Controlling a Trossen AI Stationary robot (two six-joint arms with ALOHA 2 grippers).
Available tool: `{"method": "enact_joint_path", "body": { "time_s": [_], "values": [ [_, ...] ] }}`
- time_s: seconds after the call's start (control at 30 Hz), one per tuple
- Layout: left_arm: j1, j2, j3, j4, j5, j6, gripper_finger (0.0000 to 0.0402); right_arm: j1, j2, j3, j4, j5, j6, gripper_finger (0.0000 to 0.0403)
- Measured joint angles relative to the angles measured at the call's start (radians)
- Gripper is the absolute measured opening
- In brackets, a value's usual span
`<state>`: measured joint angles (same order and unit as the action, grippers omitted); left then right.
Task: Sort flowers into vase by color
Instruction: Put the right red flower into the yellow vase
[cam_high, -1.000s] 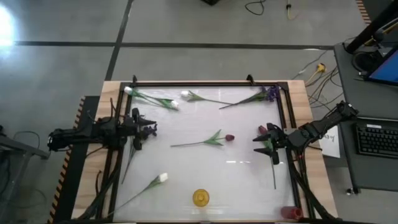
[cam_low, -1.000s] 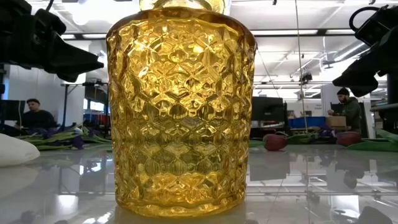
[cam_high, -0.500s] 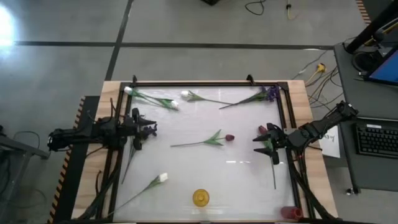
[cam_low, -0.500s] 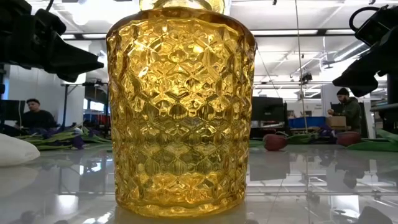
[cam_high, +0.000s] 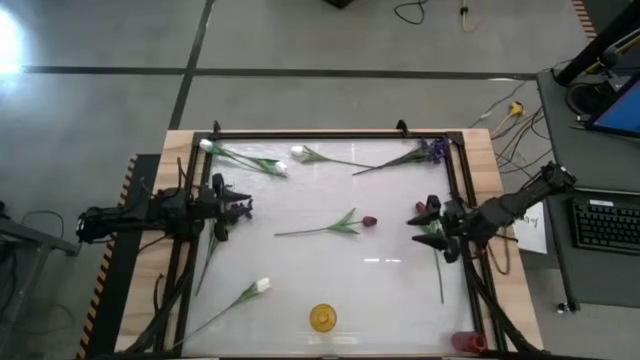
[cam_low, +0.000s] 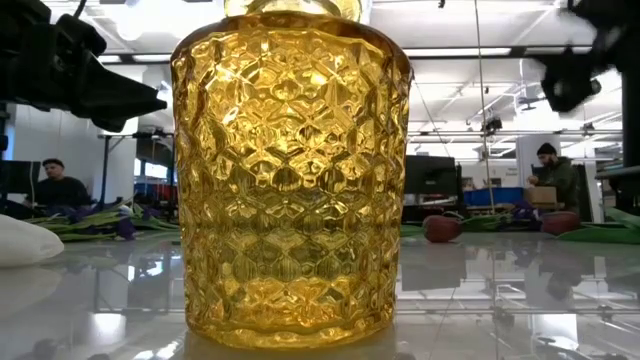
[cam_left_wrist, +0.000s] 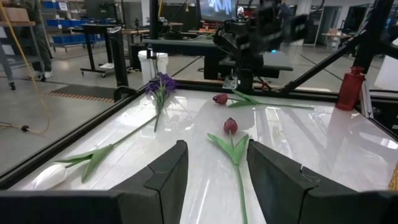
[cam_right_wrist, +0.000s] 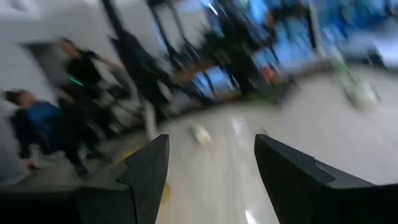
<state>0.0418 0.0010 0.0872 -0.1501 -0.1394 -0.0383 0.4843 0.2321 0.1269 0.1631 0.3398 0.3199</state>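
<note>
Flowers lie flat on the white table. A dark red tulip (cam_high: 369, 221) (cam_left_wrist: 231, 126) is at the centre. A second red tulip (cam_left_wrist: 220, 98) lies under my right gripper (cam_high: 418, 215) (cam_right_wrist: 211, 140), with its stem (cam_high: 440, 280) running toward the near edge. A purple sprig (cam_high: 436, 150) lies far right. White tulips lie along the far edge (cam_high: 298, 152) and near left (cam_high: 262, 285). The yellow glass vase (cam_high: 322, 318) (cam_low: 290, 170) stands at the near edge. My left gripper (cam_high: 243, 207) (cam_left_wrist: 214, 149) hovers open at the left side. My right gripper is open above the table.
A red vase (cam_high: 465, 342) stands at the near right corner. A black frame (cam_high: 330, 134) rims the table. People sit in the room beyond (cam_low: 55, 185). Bare white surface lies between the centre tulip and the yellow vase.
My right gripper has risen from the table and drawn back slightly toward the right edge; its wrist view is blurred with motion. Its fingers stay open. The flowers and my left arm have not moved.
</note>
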Motion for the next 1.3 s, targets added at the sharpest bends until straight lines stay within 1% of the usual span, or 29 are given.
{"method": "enact_joint_path", "body": {
  "time_s": [0.07,0.17,0.3,0.37,0.53,0.63,0.7,0.73,0.8,0.9,0.93,0.97,1.03,1.1,1.23,1.3],
  "values": [
    [0.0,0.0,0.0,0.0,0.0,0.0,0.0152,0.0,0.033,0.005,0.071,-0.033,-0.036,0.0228],
    [0.0,0.0,0.0,0.0,0.0,0.0,0.0152,0.0,0.108,0.065,-0.038,-0.024,0.065,0.0228],
    [0.0,0.0,0.0,0.0,0.0,0.0,0.0152,0.0,0.282,0.171,-0.241,-0.009,0.139,0.0228],
    [0.0,0.0,0.0,0.0,0.0,0.0,0.0152,0.0,0.374,0.226,-0.279,0.022,0.195,0.0228],
    [0.0,0.0,0.0,0.0,0.0,0.0,0.0152,0.0,0.589,0.354,-0.291,0.027,0.316,0.0228],
    [0.0,0.0,0.0,0.0,0.0,0.0,0.0152,-0.003,0.695,0.437,-0.285,0.034,0.485,0.0228],
    [0.0,0.0,0.0,0.0,0.0,0.0,0.0152,-0.021,0.762,0.496,-0.341,0.051,0.619,0.0228],
    [0.0,0.0,0.0,0.0,0.0,0.0,0.0152,-0.035,0.789,0.531,-0.392,0.05,0.677,0.0228],
    [0.0,0.0,0.0,0.0,0.0,0.0,0.0152,-0.07,0.845,0.61,-0.586,0.053,0.834,0.0228],
    [0.0,0.0,0.0,0.0,0.0,0.0,0.0152,-0.118,0.933,0.738,-1.019,0.034,1.124,0.0228],
    [0.0,0.0,0.0,0.0,0.0,0.0,0.0152,-0.126,0.959,0.775,-1.155,0.027,1.193,0.0228],
    [0.0,0.0,0.0,0.0,0.0,0.0,0.0152,-0.13,0.978,0.81,-1.261,0.027,1.246,0.0228],
    [0.0,0.0,0.0,0.0,0.0,0.0,0.0152,-0.142,1.0,0.855,-1.408,0.004,1.32,0.0228],
    [0.0,0.0,0.0,0.0,0.0,0.0,0.0152,-0.172,1.003,0.86,-1.475,-0.054,1.349,0.0228],
    [0.0,0.0,0.0,0.0,0.0,0.0,0.0152,-0.234,0.95,0.778,-1.415,-0.196,1.34,0.0228],
    [0.0,0.0,0.0,0.0,0.0,0.0,0.0152,-0.252,0.915,0.721,-1.36,-0.232,1.342,0.0228]
  ]
}}
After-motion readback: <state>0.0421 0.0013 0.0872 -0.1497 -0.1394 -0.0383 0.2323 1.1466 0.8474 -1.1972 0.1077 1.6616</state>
